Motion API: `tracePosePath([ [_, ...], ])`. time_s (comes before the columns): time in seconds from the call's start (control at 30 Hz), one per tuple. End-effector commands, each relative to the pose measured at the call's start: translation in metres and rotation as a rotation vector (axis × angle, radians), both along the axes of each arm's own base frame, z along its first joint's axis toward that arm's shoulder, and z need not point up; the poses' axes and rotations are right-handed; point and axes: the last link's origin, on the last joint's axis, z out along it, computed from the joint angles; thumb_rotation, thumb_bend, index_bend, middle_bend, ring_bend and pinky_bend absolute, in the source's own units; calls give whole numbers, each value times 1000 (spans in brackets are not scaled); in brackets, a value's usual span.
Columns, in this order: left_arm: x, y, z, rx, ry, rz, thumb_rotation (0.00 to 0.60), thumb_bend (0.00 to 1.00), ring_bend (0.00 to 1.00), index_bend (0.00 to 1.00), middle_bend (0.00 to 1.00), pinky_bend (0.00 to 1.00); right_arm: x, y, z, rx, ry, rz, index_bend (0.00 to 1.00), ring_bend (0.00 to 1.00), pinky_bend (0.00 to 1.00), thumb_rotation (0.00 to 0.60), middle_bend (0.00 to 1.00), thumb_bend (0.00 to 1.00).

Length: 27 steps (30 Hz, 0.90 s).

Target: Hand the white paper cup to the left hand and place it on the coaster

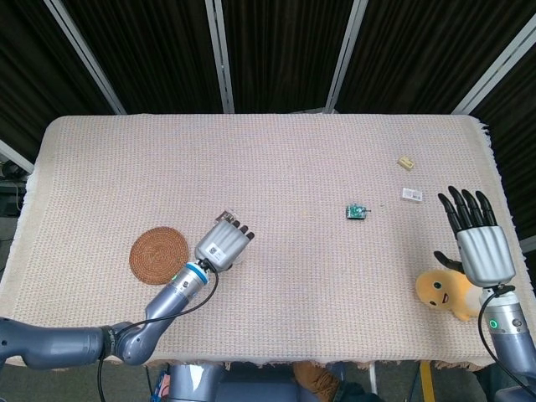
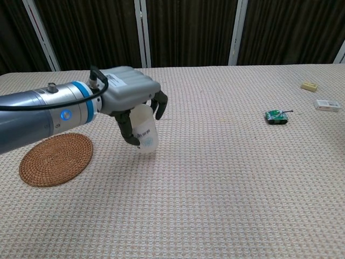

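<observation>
My left hand (image 2: 132, 97) grips the white paper cup (image 2: 144, 132) from above, fingers curled round its sides, and the cup hangs tilted just off the cloth. In the head view the left hand (image 1: 224, 246) hides the cup almost wholly. The round woven coaster (image 2: 55, 158) lies flat to the left of the cup, a short gap away; in the head view the coaster (image 1: 158, 255) is beside the hand. My right hand (image 1: 477, 239) hovers at the table's right edge with fingers spread, holding nothing.
A yellow plush toy (image 1: 445, 293) lies under the right hand. A small green toy tank (image 2: 276, 116) sits mid-right. A white packet (image 2: 327, 105) and a tan block (image 2: 309, 86) lie far right. A small clear item (image 1: 223, 219) peeks beyond the left hand.
</observation>
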Motion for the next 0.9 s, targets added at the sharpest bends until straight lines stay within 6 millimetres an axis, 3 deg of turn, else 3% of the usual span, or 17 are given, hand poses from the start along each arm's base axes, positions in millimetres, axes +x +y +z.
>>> tracePosePath([
  [0.03,-2,9,30,72,-31,14,600,37,411,421,421,521,0,0,0,2,0,-2,0,0,0,600,0,0],
  [0.13,-16,16,54,120,-19,47,600,38,411,418,419,521,0,1,-1,6,0,-4,0,0,0,600,0,0],
  [0.3,-61,11,84,145,64,159,600,37,410,419,419,520,2,3,-4,15,4,-2,0,0,0,600,0,0],
  [0.37,-85,7,92,140,106,218,600,36,410,419,419,520,3,3,-5,17,7,2,0,0,0,600,0,0],
  [0.53,-125,1,98,117,143,305,600,38,410,421,418,520,5,4,-7,21,11,8,0,0,0,600,0,0],
  [0.7,-140,-1,94,88,139,327,600,36,410,421,418,520,8,4,-10,26,16,10,0,0,0,600,0,0],
  [0.9,-140,-1,88,70,143,311,600,31,409,419,417,518,8,2,-12,27,27,5,0,0,0,600,0,0],
])
